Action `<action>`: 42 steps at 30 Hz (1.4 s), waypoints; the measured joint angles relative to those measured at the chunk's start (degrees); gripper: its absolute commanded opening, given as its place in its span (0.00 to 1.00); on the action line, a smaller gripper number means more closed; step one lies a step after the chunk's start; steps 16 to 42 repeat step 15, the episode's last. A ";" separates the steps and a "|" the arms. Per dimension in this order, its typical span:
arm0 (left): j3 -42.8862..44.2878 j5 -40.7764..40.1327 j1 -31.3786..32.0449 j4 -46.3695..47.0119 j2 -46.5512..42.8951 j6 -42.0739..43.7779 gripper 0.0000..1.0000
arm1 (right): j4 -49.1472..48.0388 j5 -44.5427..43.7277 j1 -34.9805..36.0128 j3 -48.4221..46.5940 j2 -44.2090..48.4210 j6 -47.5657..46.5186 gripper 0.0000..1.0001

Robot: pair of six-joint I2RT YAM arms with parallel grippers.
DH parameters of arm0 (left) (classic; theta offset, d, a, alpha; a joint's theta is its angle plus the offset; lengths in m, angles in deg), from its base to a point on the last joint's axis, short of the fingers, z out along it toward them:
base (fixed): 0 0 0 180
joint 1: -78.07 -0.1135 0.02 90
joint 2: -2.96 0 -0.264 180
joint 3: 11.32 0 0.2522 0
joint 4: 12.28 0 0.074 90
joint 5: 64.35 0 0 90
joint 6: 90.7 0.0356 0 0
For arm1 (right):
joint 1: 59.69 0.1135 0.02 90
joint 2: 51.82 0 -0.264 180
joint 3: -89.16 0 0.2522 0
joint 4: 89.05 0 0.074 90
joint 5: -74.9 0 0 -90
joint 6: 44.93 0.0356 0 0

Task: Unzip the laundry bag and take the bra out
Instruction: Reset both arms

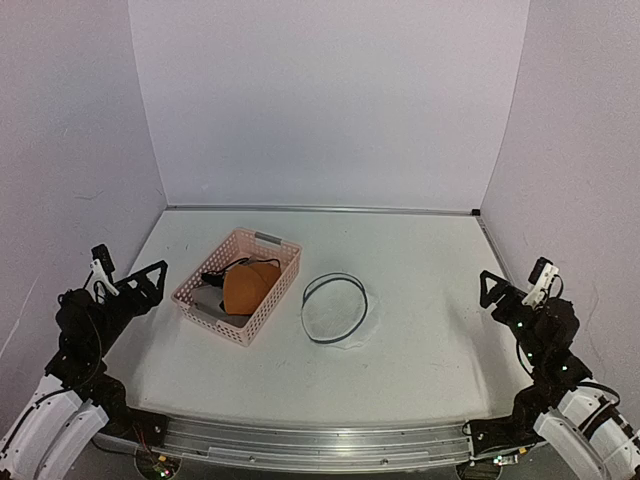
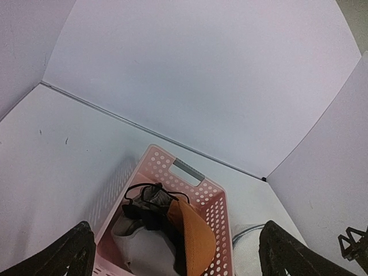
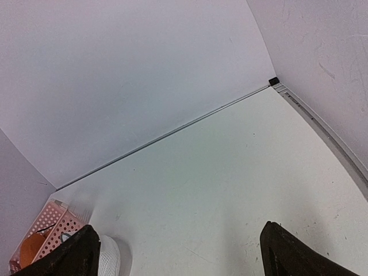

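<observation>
My left fingers (image 2: 60, 256) and right fingers (image 3: 299, 253) are spread wide and hold nothing, out at the white counter's (image 1: 430, 300) near corners. The orange-tan padded bra (image 1: 248, 287) lies in the pink plastic lattice basket (image 1: 205, 264), just beside the white mesh cylinder laundry bag (image 1: 335, 308). Removal looks finished, so I judge no further grasp is needed.

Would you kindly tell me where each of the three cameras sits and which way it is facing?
Top external: above and behind the arm bases, looking down and forward over the table; both arms show, left gripper and right gripper open.
Left wrist: on the left arm, facing forward-right at the pink basket holding the bra; its fingers frame the bottom corners.
Right wrist: on the right arm, facing forward-left across the table to the back wall; its fingers show below.
Shared: all three show basket, bra and laundry bag.
</observation>
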 measured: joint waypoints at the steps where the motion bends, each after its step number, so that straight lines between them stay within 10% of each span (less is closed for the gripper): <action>1: -0.98 0.17 0.00 0.02 -1.27 -0.44 1.00 | 0.66 -0.02 0.00 0.00 0.61 0.17 0.98; 42: -4.87 1.77 0.00 -0.13 -3.28 -2.82 1.00 | 7.91 -0.28 0.00 0.00 7.02 1.01 0.98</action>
